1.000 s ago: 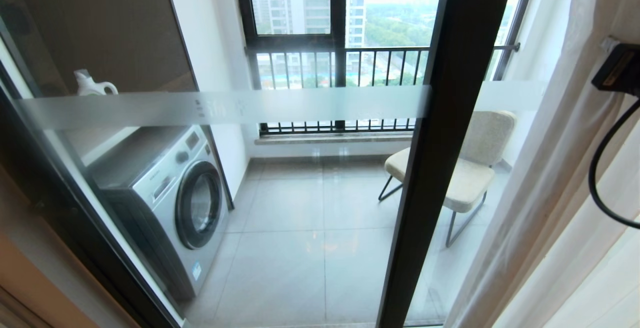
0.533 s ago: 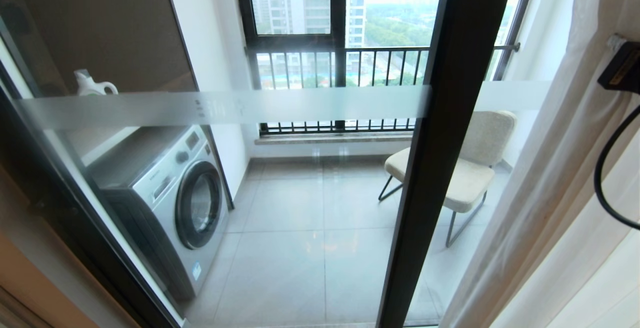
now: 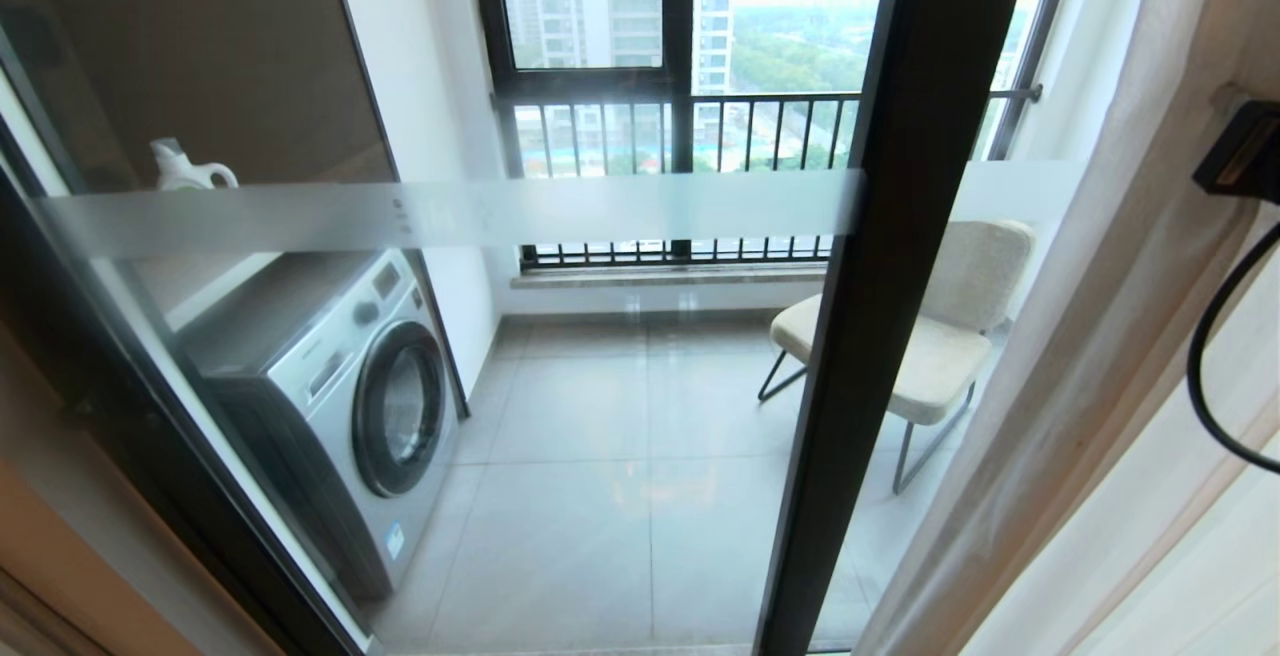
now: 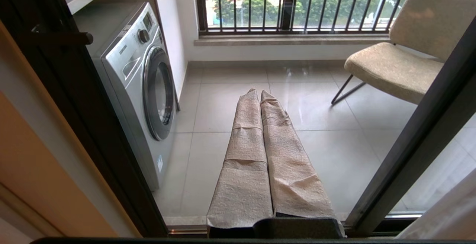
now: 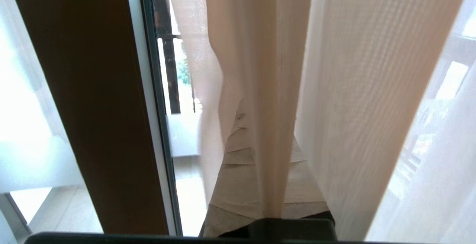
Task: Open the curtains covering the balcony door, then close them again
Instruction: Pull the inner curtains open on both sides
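The balcony door (image 3: 900, 236) is clear glass in dark frames, crossed by a frosted white band (image 3: 450, 211). The curtains (image 3: 1100, 336) hang at the right edge, thin cream sheers that cover only the door's right strip. In the right wrist view my right gripper (image 5: 256, 117) is shut on a fold of the sheer curtains (image 5: 267, 69), close beside the door frame (image 5: 93, 106). In the head view only that arm's black wrist housing (image 3: 1240, 146) shows against the fabric. My left gripper (image 4: 259, 92) is shut and empty, hanging low in front of the glass.
Behind the glass stand a silver washing machine (image 3: 340, 386) at the left, a white jug (image 3: 190, 171) on a shelf above it, and a beige chair (image 3: 940, 336) at the right. A barred window (image 3: 680, 126) closes the balcony's far side. A dark handle (image 4: 63, 38) sits on the left frame.
The curtain's free edge has shifted a little to the left across the glass, and the right wrist housing has sunk slightly. The left arm has not moved.
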Robot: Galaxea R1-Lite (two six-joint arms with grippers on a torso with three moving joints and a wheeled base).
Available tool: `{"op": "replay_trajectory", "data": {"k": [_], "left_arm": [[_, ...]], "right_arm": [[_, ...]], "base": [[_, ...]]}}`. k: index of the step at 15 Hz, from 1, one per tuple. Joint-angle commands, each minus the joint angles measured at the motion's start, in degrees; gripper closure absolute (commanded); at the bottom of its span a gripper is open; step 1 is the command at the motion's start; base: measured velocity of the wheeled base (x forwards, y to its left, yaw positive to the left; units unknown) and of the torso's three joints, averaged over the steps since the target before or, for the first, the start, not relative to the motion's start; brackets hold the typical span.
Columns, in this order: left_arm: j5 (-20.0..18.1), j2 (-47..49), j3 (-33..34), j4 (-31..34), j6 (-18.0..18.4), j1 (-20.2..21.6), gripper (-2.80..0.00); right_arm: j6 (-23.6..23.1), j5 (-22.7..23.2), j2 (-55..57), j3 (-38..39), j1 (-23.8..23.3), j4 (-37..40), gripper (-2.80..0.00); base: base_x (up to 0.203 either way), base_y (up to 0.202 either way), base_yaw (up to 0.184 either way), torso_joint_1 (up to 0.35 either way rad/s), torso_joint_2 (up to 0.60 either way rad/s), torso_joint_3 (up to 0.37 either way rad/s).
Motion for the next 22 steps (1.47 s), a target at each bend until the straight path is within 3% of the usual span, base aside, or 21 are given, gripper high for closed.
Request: {"op": "replay_trajectory", "data": {"k": [1, 9, 22], "left_arm": [[0.0, 0.0, 0.0, 0.0, 0.0, 0.0, 0.00], [0.0, 0.0, 0.0, 0.1, -0.1, 0.0, 0.00], [0.0, 0.0, 0.0, 0.1, -0.2, 0.0, 0.00]], "right_arm": [[-0.1, -0.1, -0.9, 1.9, 0.0, -0.2, 0.00], [-0.1, -0.2, -1.8, 2.2, -0.1, -0.2, 0.00], [0.0, -0.1, -1.3, 2.2, -7.9, -0.2, 0.00]], "base": [[0.000, 0.000, 0.000, 0.000, 0.00, 0.000], [0.000, -0.160, 0.001, 0.001, 0.00, 0.004], [0.000, -0.189, 0.001, 0.002, 0.00, 0.001]]}}
